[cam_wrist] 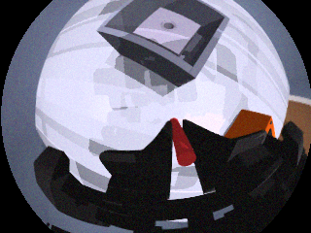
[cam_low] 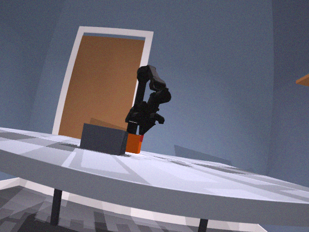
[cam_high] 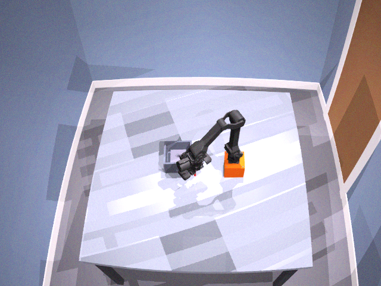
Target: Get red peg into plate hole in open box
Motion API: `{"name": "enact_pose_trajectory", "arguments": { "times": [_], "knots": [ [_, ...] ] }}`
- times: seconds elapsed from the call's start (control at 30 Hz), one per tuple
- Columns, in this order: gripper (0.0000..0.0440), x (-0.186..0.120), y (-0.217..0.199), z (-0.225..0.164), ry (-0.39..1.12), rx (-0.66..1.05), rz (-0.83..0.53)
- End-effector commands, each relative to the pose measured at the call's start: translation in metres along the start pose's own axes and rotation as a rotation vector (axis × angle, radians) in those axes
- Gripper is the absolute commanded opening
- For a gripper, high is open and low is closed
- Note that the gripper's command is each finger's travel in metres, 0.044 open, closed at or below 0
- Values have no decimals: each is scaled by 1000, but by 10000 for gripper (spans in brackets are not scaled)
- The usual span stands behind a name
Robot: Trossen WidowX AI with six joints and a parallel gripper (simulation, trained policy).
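Observation:
The red peg (cam_high: 194, 174) (cam_low: 141, 138) (cam_wrist: 184, 149) is held between the fingertips of my gripper (cam_low: 140, 135) (cam_wrist: 176, 123), which is shut on it. The peg's lower end hangs above the table. In the top view the arm hides most of the peg. The open grey box (cam_high: 164, 151) (cam_low: 103, 138) (cam_wrist: 151, 54) stands beside the gripper, and the peg is outside it. The pale plate (cam_high: 174, 152) (cam_wrist: 187, 30) lies at the box bottom. Its round hole (cam_wrist: 168, 25) shows in the wrist view, with nothing in it.
The orange block (cam_high: 233, 171) (cam_low: 133, 143) (cam_wrist: 249, 125) under the arm's base stands on the table (cam_high: 196, 246) (cam_low: 174, 174), on the other side of the gripper from the box. The box's walls stand up around the plate. Patchy shadows cross the table.

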State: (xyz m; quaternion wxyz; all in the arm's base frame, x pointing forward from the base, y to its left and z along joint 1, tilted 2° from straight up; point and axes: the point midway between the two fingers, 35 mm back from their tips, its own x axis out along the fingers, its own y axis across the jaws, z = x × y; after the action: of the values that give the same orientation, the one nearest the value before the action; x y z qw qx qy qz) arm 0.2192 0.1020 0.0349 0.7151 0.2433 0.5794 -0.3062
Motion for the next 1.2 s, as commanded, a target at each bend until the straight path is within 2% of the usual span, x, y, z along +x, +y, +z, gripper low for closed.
{"name": "enact_pose_trajectory", "arguments": {
  "times": [0.0, 0.47, 1.17],
  "knots": [
    [0, -9, 4, 11, -20, -1, 11],
    [0, -32, 13, 71, -68, 44, 16],
    [3, -11, -5, 151, -42, 190, -3]
  ]
}}
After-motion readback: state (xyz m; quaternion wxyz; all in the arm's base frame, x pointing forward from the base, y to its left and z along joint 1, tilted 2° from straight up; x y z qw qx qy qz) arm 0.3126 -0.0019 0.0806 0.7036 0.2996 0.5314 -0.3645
